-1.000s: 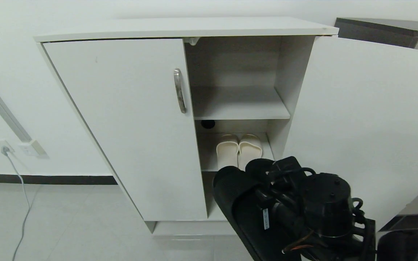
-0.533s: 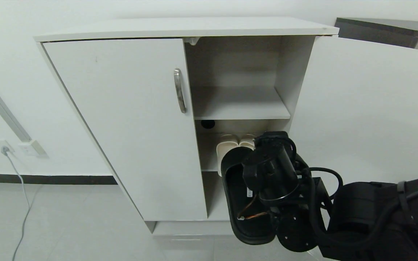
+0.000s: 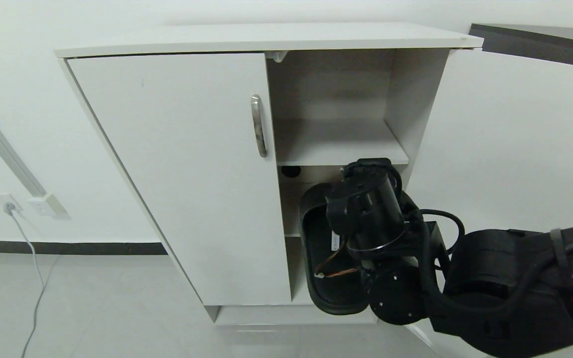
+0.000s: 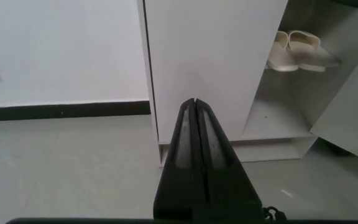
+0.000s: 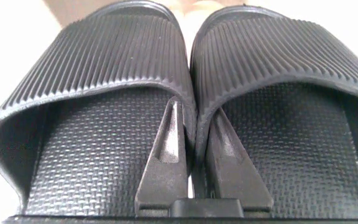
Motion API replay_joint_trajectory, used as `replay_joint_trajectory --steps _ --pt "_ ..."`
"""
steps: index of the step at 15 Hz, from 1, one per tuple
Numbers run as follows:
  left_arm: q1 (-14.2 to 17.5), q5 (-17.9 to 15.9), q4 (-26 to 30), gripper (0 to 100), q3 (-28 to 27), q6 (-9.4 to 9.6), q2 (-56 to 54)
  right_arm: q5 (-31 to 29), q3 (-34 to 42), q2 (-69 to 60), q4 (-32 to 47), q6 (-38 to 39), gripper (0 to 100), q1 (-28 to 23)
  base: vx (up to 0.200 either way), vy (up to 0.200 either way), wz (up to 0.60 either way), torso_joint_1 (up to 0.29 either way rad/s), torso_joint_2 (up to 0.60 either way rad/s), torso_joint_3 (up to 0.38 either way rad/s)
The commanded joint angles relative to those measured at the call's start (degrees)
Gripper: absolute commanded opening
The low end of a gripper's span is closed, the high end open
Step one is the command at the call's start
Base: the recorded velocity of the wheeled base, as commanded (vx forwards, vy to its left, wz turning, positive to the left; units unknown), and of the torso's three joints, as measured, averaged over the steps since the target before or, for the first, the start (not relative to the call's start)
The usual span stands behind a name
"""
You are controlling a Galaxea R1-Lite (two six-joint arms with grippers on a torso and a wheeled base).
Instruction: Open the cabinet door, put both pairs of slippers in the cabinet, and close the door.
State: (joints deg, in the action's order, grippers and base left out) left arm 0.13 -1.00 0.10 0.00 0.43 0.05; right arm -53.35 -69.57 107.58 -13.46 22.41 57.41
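**Black pair at the cabinet mouth, pinched by the right hand**

The cabinet [image 3: 261,37] stands at 12 o'clock from the robot. Its closed door [image 3: 177,164] is at 11 o'clock and its open door [image 3: 505,139] is swung out at 2 o'clock. The black slippers [image 3: 316,233] hang in the opening just past 12 o'clock, side by side. Their toes are up near the upper shelf [image 3: 336,144] and their heels are down toward the cabinet's base.

The right hand [image 5: 194,112] is clamped on them. Its two fingers [image 5: 166,162] squeeze the adjoining inner side walls of both slippers together, just behind the ribbed straps. The left hand [image 4: 194,106] is closed on nothing and held low, facing the closed door and the floor. From there the white slippers [image 4: 300,50] show on a shelf inside, with the bottom shelf [image 4: 278,121] beneath them.

The black pair looks like moulded foam or rubber — light, springy and not fragile. The textured footbeds and ribbed straps should resist sliding. The inner-wall pinch is the sensible hold, since one grip carries both slippers as a unit. But soft walls can buckle, and the free outer edges may splay or droop. A corner could catch on a shelf lip — so the pair should be levelled before going in.
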Motion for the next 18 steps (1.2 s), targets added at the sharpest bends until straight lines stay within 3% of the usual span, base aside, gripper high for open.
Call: replay_joint_trajectory --steps 1,5,18 --pt "-0.05 0.03 -0.01 0 0.0 0.01 0.04 0.0 -2.67 -0.09 -0.16 -1.75 0 0.07 0.0 0.0 0.0 0.0 0.0 0.0" --pt "-0.05 0.03 -0.01 0 0.0 0.19 0.04 0.0 -5.93 0.96 -1.75 -6.85 0 -2.56 0.0 0.0 0.0 0.0 0.0 0.0" --pt "-0.05 0.12 -0.01 0 0.0 -0.08 -0.05 0.08 -7.6 1.05 -3.59 -7.64 0 -3.44 0.0 0.0 0.0 0.0 0.0 0.0"
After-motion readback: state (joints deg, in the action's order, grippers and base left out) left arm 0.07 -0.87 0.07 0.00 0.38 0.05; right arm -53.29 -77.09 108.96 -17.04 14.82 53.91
